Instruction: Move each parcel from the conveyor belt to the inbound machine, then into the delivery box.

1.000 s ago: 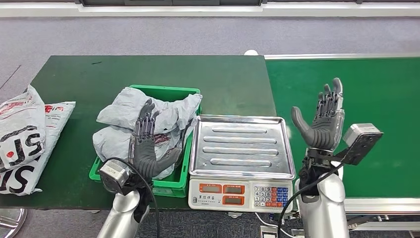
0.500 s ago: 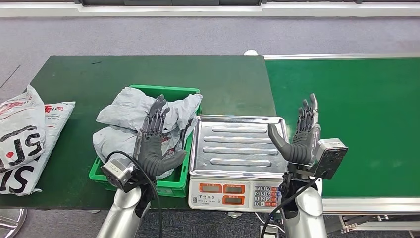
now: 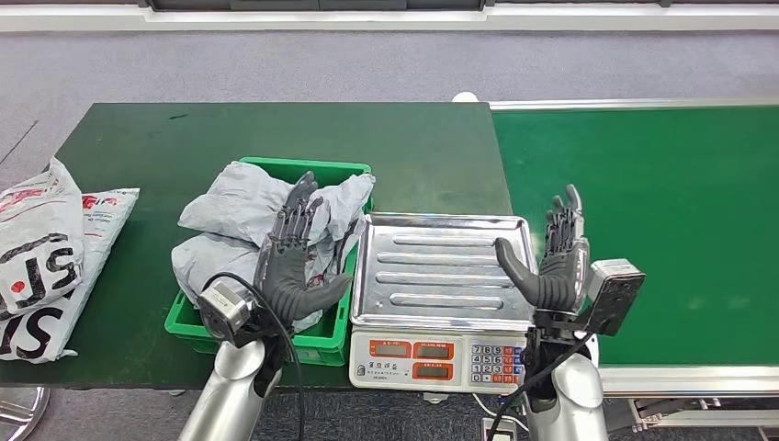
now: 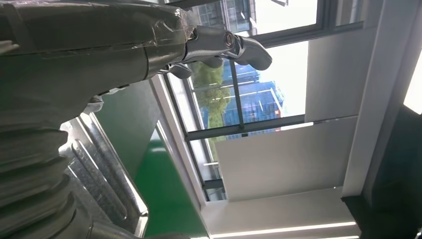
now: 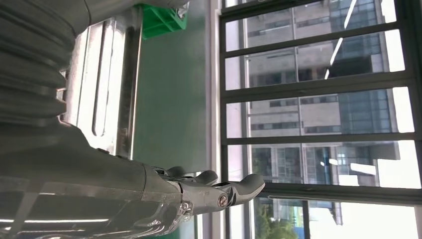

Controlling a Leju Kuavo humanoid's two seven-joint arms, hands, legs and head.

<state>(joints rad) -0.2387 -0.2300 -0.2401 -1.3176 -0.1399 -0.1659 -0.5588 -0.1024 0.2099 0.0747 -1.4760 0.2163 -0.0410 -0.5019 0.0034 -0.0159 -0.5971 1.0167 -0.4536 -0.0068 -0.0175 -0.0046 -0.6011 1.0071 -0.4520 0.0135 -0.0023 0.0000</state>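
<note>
Green bench (image 3: 184,147): grey parcels (image 3: 248,220) fill a bin (image 3: 321,342) beside a scale (image 3: 448,276). Both robot hands, left (image 3: 292,262) and right (image 3: 556,262), spread empty. Wrist views add windows (image 5: 318,99).

A parcel sorting station: a green conveyor belt (image 3: 643,211), a weighing scale (image 3: 447,299) and a green bin (image 3: 312,342) of grey parcels (image 3: 239,207).

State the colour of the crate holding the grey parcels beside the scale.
Bright green crate, seen best in the head view.
</note>
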